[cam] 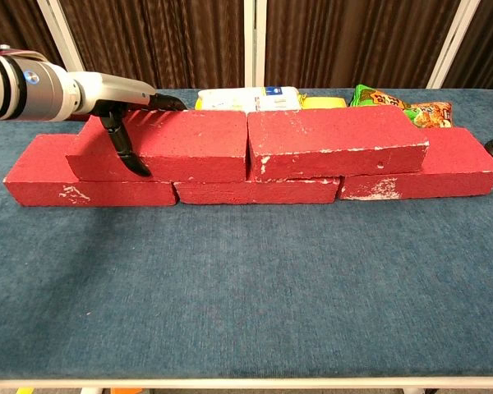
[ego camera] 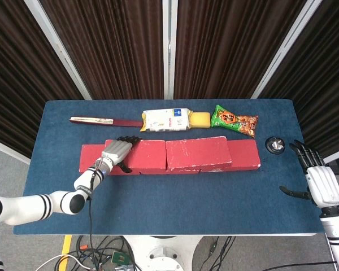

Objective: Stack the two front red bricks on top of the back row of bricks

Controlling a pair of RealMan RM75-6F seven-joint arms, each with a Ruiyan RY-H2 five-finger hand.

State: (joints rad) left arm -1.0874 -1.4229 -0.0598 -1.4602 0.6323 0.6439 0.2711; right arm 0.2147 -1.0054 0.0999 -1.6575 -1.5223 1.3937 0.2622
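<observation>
The left hand is laid over the left end of the upper left red brick, its fingers draped down the front face; the brick is gripped. Beside it, end to end, the upper right red brick is seen. Both are borne on the back row of bricks on the blue table. The right hand is held apart at the table's right edge, fingers spread, nothing held. Behind the bricks, a white packet and a green snack bag are shown.
</observation>
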